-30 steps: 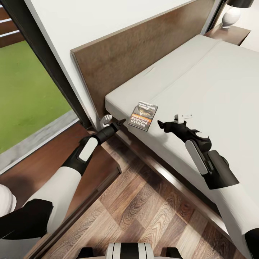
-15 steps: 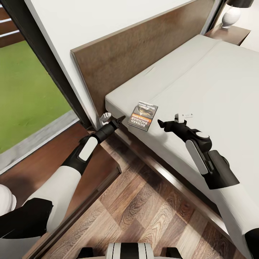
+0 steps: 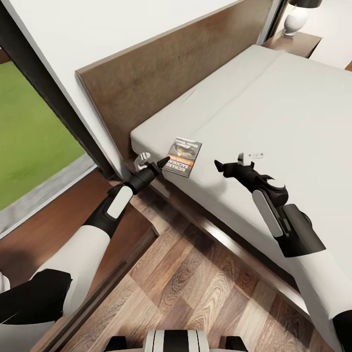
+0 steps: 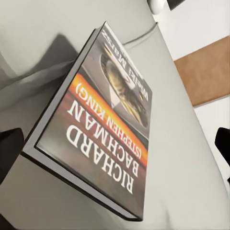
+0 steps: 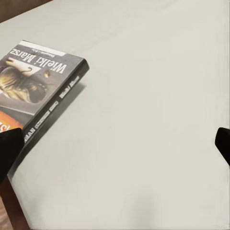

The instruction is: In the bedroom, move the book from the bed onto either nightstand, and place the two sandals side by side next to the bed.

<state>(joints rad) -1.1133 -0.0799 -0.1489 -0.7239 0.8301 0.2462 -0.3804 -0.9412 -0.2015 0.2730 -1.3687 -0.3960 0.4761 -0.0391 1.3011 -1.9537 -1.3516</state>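
One thin dark-grey paperback book [image 3: 184, 157] lies flat at the off-white bed's [image 3: 274, 112] near-left corner. Our left hand [image 3: 157, 165], spread, is at its edge; right hand [image 3: 218, 166] spread too. Looks light, stiffish; we'd pinch the overhanging edge.

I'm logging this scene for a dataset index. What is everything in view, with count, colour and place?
book: one, dark cover with orange band and white lettering, flat on the mattress near the bed's corner by the headboard
bed: one, off-white mattress on a dark-brown frame
headboard: one, brown wood, against the white wall
nightstands: two, dark brown, one at the bed's far side, one at the near left under the left arm
lamp: one, white base with dark shade, on the far nightstand
window: one, dark-framed, green grass outside
floor: brown wood planks
left end effector: one, black, tips at the book's near edge
right end effector: one, black, open, over the mattress beside the book
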